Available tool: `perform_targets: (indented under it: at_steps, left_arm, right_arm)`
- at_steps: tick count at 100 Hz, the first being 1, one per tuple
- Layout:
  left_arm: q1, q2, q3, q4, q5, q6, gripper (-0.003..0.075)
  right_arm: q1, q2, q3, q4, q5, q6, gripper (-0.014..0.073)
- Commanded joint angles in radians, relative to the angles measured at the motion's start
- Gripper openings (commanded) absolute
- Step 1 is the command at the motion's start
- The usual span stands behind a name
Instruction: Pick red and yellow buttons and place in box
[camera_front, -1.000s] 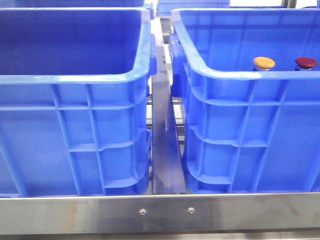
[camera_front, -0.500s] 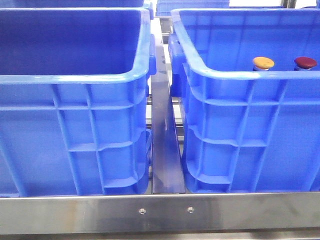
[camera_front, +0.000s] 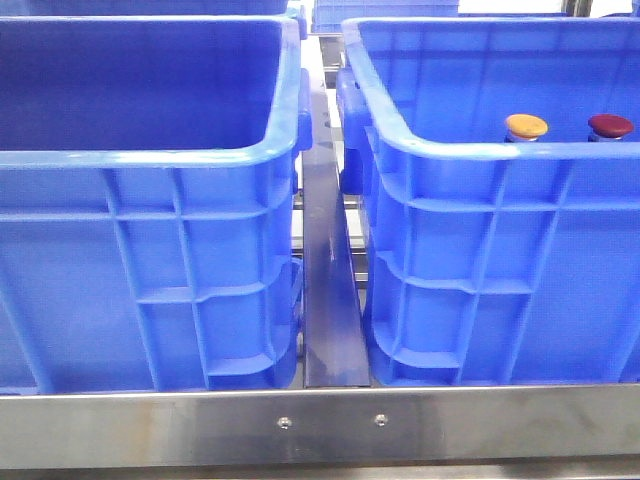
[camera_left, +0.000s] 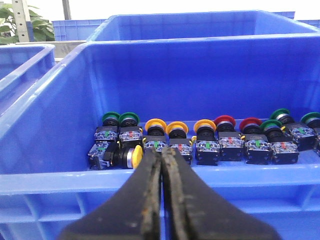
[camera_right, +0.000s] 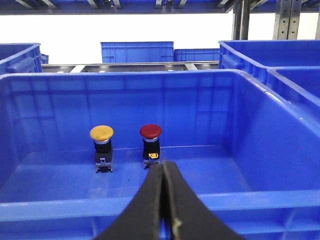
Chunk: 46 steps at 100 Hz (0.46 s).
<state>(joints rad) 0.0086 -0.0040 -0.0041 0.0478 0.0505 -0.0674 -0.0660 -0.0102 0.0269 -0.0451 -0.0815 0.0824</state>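
Yellow-capped push button (camera_right: 101, 148) and red-capped push button (camera_right: 150, 144) stand upright inside the right blue plastic crate (camera_front: 480, 150). Both grippers' jaws are closed, empty. Before descending, right gripper (camera_right: 164, 200) should open, centred over one cap.

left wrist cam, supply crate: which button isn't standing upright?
The yellow button in front of the two green ones at the row's end. It lies on its side, cap facing outward; the rest stand caps up.

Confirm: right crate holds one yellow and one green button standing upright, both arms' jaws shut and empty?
Not quite. In the right crate, the button beside the yellow button is red, not green, as the right wrist view shows. The rest holds: both stand upright, and the left gripper and right gripper are shut and empty.
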Motion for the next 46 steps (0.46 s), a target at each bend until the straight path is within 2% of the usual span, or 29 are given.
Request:
perform_targets:
  at_steps: [1,46]
  left_arm:
    - [-0.006,-0.035,0.047,-0.009,-0.083,-0.01,-0.0019]
    - [-0.006,-0.035,0.047,-0.009,-0.083,-0.01,-0.0019]
  right_arm:
    - [0.0,-0.026,-0.018,-0.011,-0.076,0.0,-0.0067]
    - [0.0,-0.026,-0.018,-0.011,-0.035,0.0,-0.0067]
